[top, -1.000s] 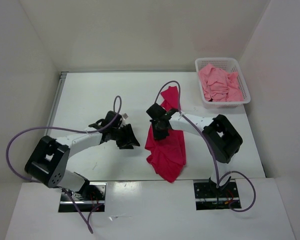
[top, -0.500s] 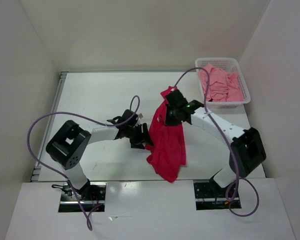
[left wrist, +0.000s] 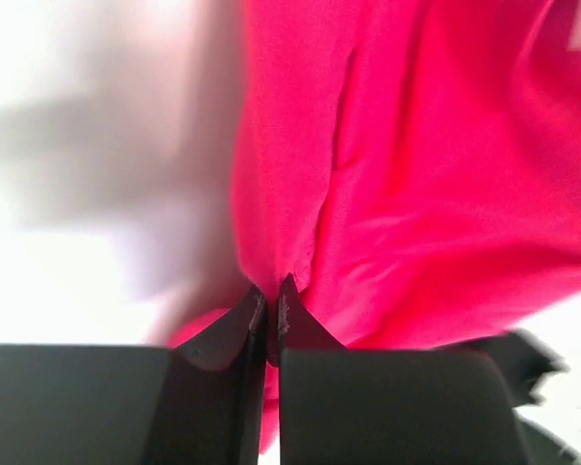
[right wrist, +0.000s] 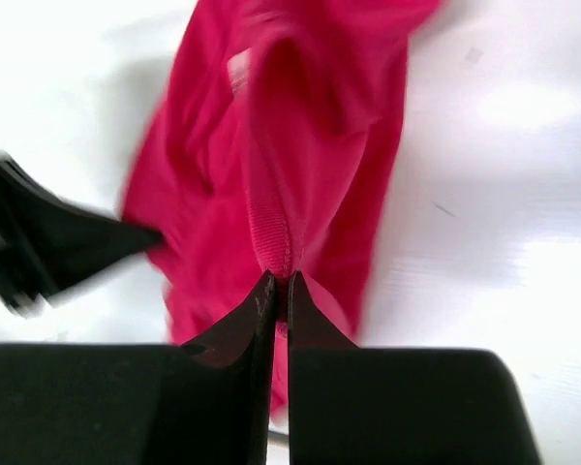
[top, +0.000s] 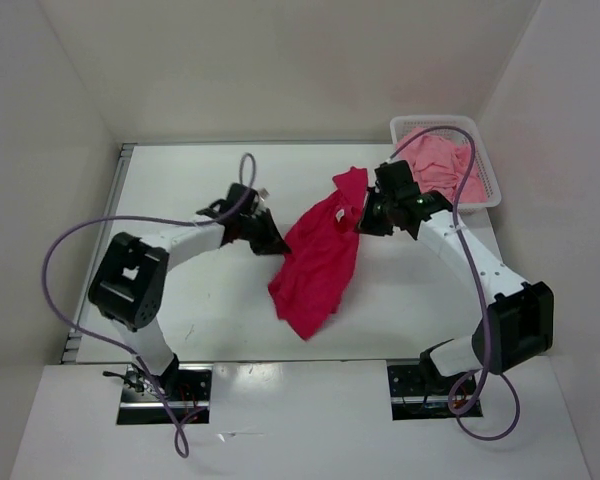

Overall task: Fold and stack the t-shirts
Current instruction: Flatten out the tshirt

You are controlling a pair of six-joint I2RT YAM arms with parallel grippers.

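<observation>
Between the closed jaws of the left gripper sits a pinch of the crimson shirt, with nothing but cloth in the gap. From that grip the shirt spreads away to the gripper's right and forward, and a seam or crease runs up from the pinch. The right gripper is clamped the same way on a ribbed band, probably the collar or a hem. From there the cloth fans out ahead of it and toward the other arm.

Seen from above, the shirt is strung between the two grips. The left gripper has its left edge about midway along, and the right gripper has its right edge, short of the far right end, close to the basket. The shirt's long axis runs on a slant, from that far right end down to a loose corner nearer the bases. That corner seems to rest on the table — though how much of the rest is lifted cannot be told.

Both arms reach equally to the shirt, each holding its own side. The slack bulk lies nearer the left gripper, on its near right. Whatever spreads the shirt next will likely depend on the two grips drawing apart across that slanted axis. The pink shirt lies crumpled in the basket, just behind the right gripper.
</observation>
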